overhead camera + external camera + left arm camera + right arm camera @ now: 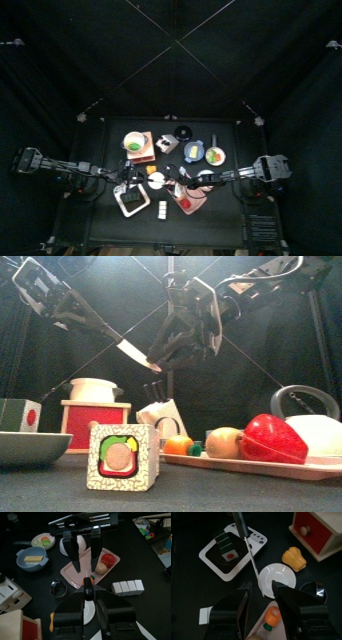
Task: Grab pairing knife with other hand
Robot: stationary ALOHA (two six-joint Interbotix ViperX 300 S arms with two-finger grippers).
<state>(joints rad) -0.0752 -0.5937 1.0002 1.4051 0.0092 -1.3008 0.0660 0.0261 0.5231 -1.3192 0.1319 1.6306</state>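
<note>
Nearest to the front camera stands a block (120, 456) with a food picture on its face. Left of it, at the left edge, is a white toy stove. Behind the block is a red box (91, 421) with a white cup on top.

Above these, left of the middle, the left claw (118, 340) comes down from the upper left. It is closed on the black handle of the knife (139, 357). The knife is up in the air, well above the worktop (201, 496), and its pale blade slants down toward the right. The right claw (261, 587) meets it there. Its jaws stand wide apart, one on each side of the blade near the tip, and I do not see them press on it.

So only the left claw carries the knife. If the left arm is the "other hand", I judge the grab is done, and the right claw only has to draw away. If the right arm must take it, then closing on the knife is not yet done. The pictures alone do not tell me which.

Further right, a tray (254, 468) holds toy fruit, among them a red pepper (274, 438).

The worktop is black and crowded. Black curtains (267, 366) close it in at the back, left and right.
</note>
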